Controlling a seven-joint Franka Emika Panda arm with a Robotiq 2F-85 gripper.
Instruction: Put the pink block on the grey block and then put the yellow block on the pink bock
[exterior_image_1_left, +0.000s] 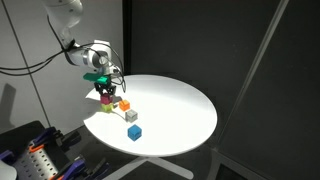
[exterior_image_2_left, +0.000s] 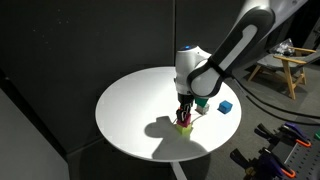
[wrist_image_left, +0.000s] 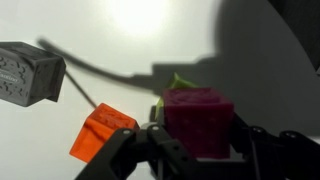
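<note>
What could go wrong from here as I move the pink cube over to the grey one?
1. The small yellow-green cube sits right under the small magenta-pink cube held in the tool. Lifting may drag it, and the edge of the round white table looks close.
2. The small orange cube lies on the way toward the small pale grey cube. A low carry could knock it.

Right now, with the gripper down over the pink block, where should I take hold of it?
Come from straight above and pinch the pink block on its two flat side faces, where the gripper flanks it; the yellow block is right underneath.
</note>
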